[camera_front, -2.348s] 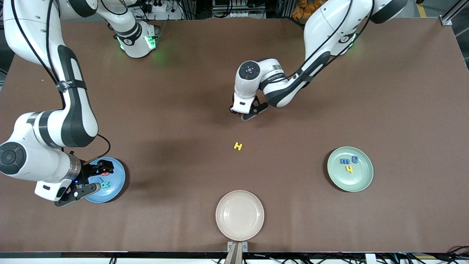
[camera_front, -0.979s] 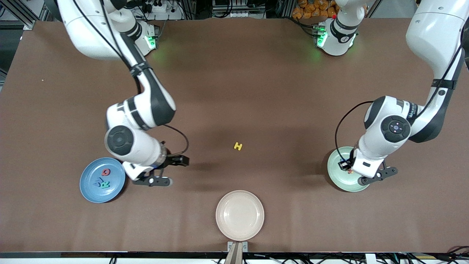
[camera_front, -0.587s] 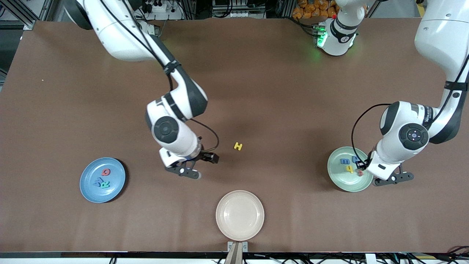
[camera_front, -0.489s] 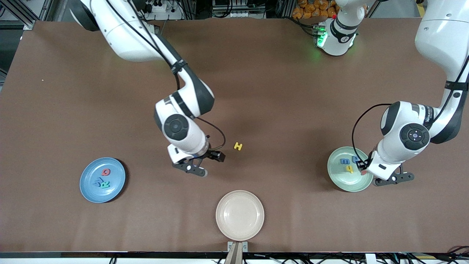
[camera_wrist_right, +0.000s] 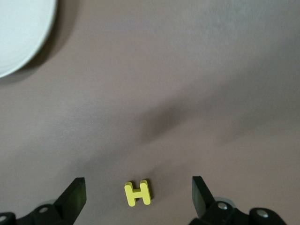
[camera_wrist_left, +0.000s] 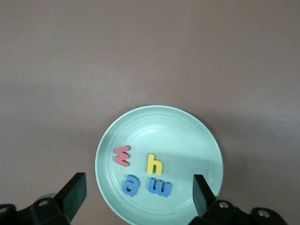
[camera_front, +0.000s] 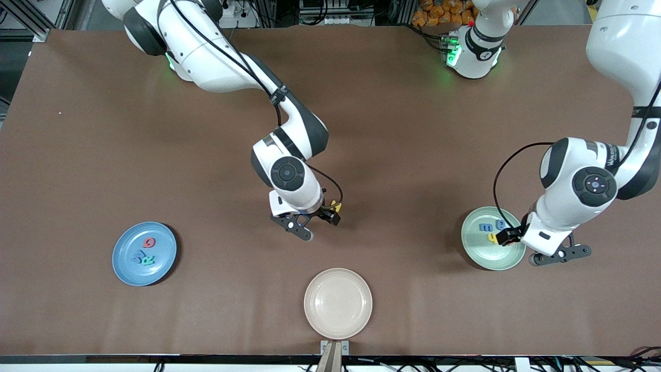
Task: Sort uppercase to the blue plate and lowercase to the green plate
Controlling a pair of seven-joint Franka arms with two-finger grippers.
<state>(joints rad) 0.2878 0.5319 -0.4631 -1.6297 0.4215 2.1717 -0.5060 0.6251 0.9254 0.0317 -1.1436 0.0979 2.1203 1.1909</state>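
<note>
Brown tabletop [camera_front: 392,129] carries three plates and eight foam letters. One green plate [camera_wrist_left: 159,122] lies toward the left arm's end; four lowercase letters lie in it, seen from the left wrist view: one red m [camera_wrist_left: 122,155], one yellow h [camera_wrist_left: 154,164], one blue m [camera_wrist_left: 159,187] and one blue g/e-like letter [camera_wrist_left: 130,185]. One blue plate [camera_front: 130,268] lies toward the right arm's end with three uppercase letters in it: a red Q [camera_front: 149,242], a teal R [camera_front: 148,260] and a blue J [camera_front: 138,255]. One cream plate [camera_front: 337,303] lies between the two, nearer to the front camera, with nothing in it. The fourth capital, one yellow H [camera_wrist_right: 137,192], lies flat on the tabletop near the middle.

The left gripper [camera_wrist_left: 136,199] hangs over the green plate, its fingers [camera_wrist_left: 75,193] spread wide and holding nothing. The right gripper [camera_wrist_right: 138,197] hangs over the yellow H, its fingers [camera_wrist_right: 74,194] also wide apart, one on each side of the letter and not touching it.
</note>
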